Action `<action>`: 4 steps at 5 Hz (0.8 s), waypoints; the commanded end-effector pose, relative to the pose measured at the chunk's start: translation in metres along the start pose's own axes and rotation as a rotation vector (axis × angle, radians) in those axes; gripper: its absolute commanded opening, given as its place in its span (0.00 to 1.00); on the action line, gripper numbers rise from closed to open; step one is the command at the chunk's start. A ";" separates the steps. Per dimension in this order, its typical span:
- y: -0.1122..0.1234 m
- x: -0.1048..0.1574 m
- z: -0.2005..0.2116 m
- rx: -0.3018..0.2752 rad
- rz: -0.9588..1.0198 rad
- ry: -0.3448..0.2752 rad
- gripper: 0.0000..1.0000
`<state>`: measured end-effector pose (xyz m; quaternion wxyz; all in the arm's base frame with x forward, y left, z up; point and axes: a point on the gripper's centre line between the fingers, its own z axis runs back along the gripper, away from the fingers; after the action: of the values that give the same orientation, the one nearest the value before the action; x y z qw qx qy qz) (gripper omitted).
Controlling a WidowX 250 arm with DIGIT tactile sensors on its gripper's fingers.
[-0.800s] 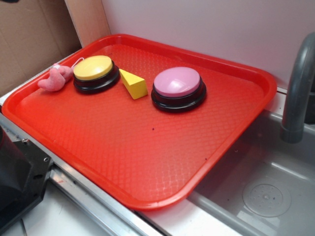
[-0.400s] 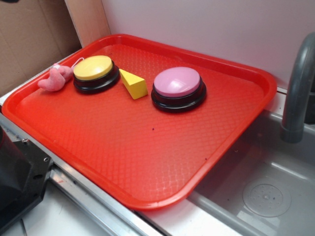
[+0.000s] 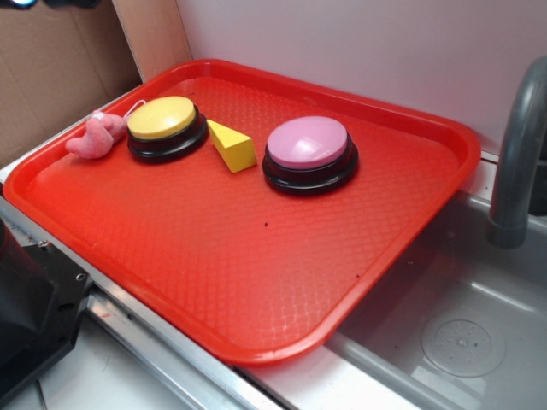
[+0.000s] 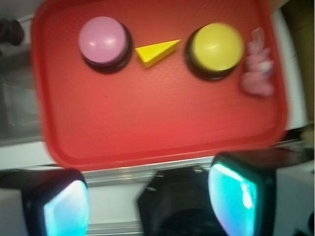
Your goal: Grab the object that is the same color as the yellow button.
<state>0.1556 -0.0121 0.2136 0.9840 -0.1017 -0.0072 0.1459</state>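
Observation:
A small yellow wedge (image 3: 232, 146) (image 4: 157, 52) lies on the red tray (image 3: 256, 282) between two round buttons. The yellow button (image 3: 164, 126) (image 4: 216, 48), domed on a black base, is to its left in the exterior view. My gripper (image 4: 150, 201) hangs high above the tray's near edge, well short of the wedge. Its two fingers (image 4: 236, 196) stand wide apart with nothing between them. In the exterior view only a dark scrap of the arm shows at the top left corner.
A pink-topped button (image 3: 308, 154) (image 4: 104, 42) sits right of the wedge. A pink plush toy (image 3: 96, 137) (image 4: 258, 69) lies left of the yellow button. A grey sink (image 3: 461, 333) and faucet (image 3: 517, 162) are on the right; a black block (image 3: 34, 316) is below the tray.
A dark piece of the arm has come into the top left corner of the exterior view. The things on the tray have not moved.

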 end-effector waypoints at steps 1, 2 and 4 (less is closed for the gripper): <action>0.003 0.056 -0.023 -0.089 0.403 -0.111 1.00; 0.005 0.075 -0.040 -0.098 0.567 -0.191 1.00; 0.009 0.106 -0.092 -0.040 0.767 -0.260 1.00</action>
<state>0.2595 -0.0001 0.1086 0.8496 -0.0873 -0.0782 0.5143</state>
